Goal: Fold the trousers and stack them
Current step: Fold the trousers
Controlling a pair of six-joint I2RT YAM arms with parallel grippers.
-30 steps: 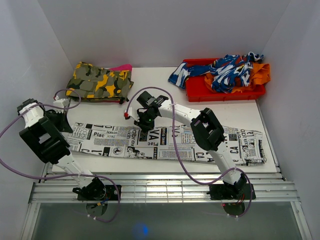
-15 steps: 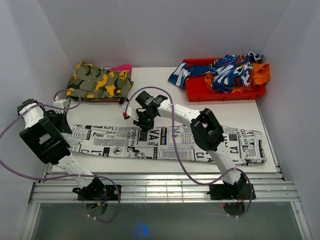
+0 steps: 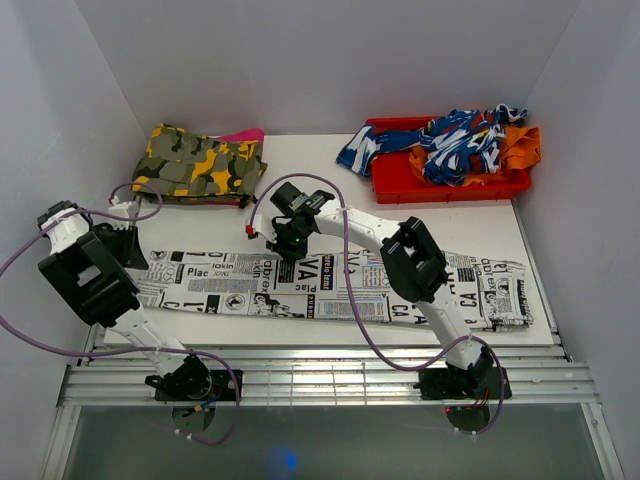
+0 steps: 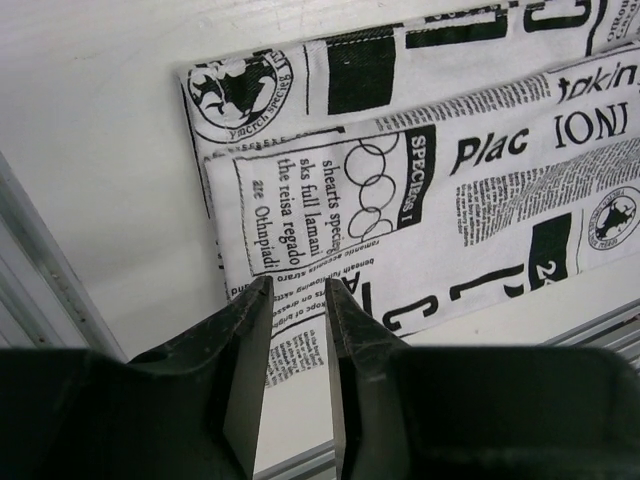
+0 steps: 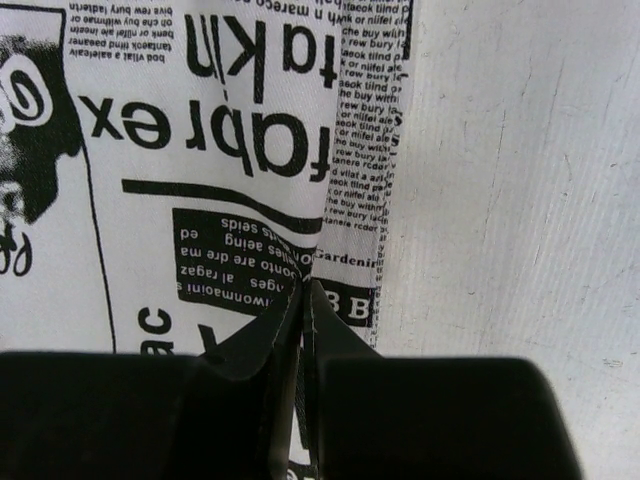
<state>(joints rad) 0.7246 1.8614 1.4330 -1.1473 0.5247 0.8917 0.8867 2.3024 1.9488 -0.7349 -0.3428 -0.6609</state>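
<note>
The trousers [image 3: 330, 285], white with black newspaper print, lie flat in a long strip across the near part of the table. My left gripper [image 3: 128, 243] hovers at their left end. In the left wrist view its fingers [image 4: 297, 285] stand a little apart, open, with the cloth end [image 4: 400, 200] lying flat beyond the tips and nothing between them. My right gripper [image 3: 290, 245] sits on the strip's far edge, left of centre. In the right wrist view it [image 5: 305, 283] is shut, pinching a raised fold of the trousers [image 5: 200, 150] at their hem.
A folded yellow-green camouflage garment [image 3: 200, 165] lies at the back left. A red bin [image 3: 400, 185] at the back right holds a blue-and-white garment [image 3: 450, 135] and orange cloth [image 3: 520, 145]. A metal rail [image 3: 320, 370] runs along the table's near edge; white walls enclose the sides.
My left gripper's jaws have parted and let go of the trousers' left end, which now lies flat. The right gripper stays pinched on the far edge.
</note>
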